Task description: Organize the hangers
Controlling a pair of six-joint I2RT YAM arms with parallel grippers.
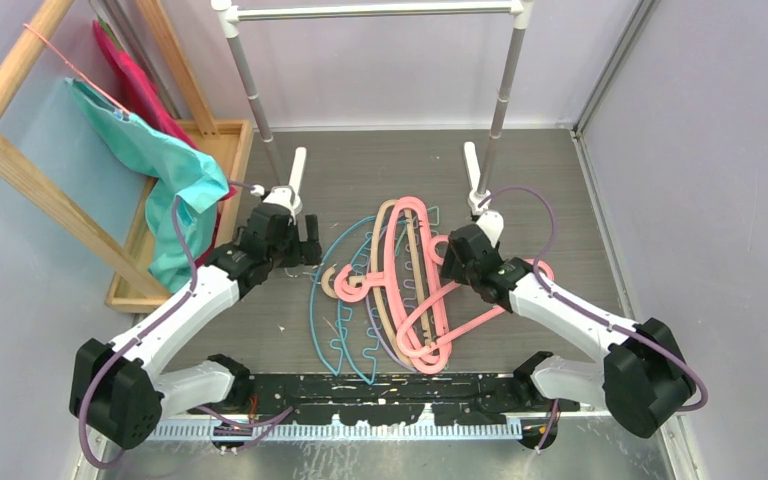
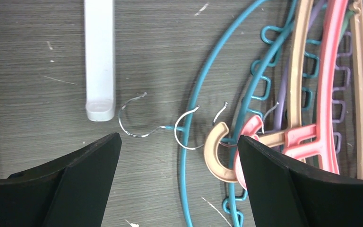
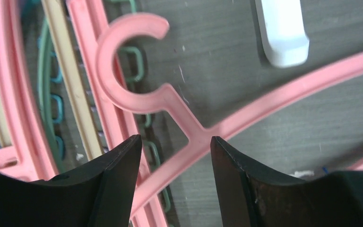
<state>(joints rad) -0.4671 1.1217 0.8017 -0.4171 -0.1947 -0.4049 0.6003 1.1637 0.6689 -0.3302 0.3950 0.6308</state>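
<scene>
Overhead, tangled plastic hangers [image 1: 400, 290] lie on the grey table [image 1: 580, 200] between both arms; light, stiff, snag-prone. Left wrist: left gripper [image 2: 179, 156] spread above thin wire hooks [image 2: 134, 118]. Right wrist: right gripper [image 3: 176, 156] spread, straddling the thick pink hanger's neck [image 3: 189, 130], probably the best hold.

You can't count the hangers [image 1: 400, 290]: they overlap in one pile, thin ones buried under pink and beige. Both wrist views crop them at the frame edges. The right tool [image 1: 450, 262] covers one pink hook.
</scene>
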